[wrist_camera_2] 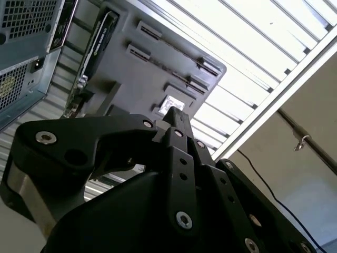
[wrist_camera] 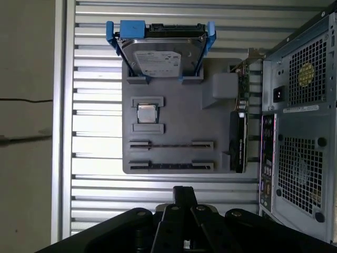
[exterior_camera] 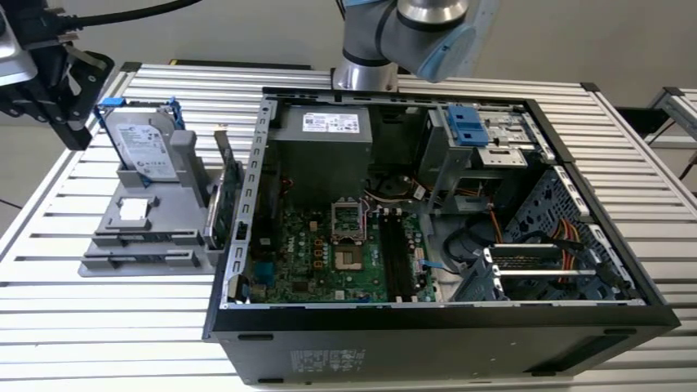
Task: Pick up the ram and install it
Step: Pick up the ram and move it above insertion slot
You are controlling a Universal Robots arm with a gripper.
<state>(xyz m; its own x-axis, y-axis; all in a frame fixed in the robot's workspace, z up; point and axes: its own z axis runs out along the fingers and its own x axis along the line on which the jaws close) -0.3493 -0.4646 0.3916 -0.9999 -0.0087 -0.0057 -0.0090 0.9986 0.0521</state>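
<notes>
Lit brightly and evenly from overhead in the exterior view, with deeper shade inside the computer case (exterior_camera: pixel 436 335) and only a soft shadow at the foot of the gray holder (exterior_camera: pixel 153 238). Blown out to near white along the table slats (wrist_camera_2: pixel 253 58) in the second wrist view, and again in a band beside the holder in the first wrist view. Dark, almost a silhouette, on the gripper (wrist_camera_2: pixel 176 117) against that glare. Mild sheen on the hard drive (wrist_camera: pixel 160 55).
</notes>
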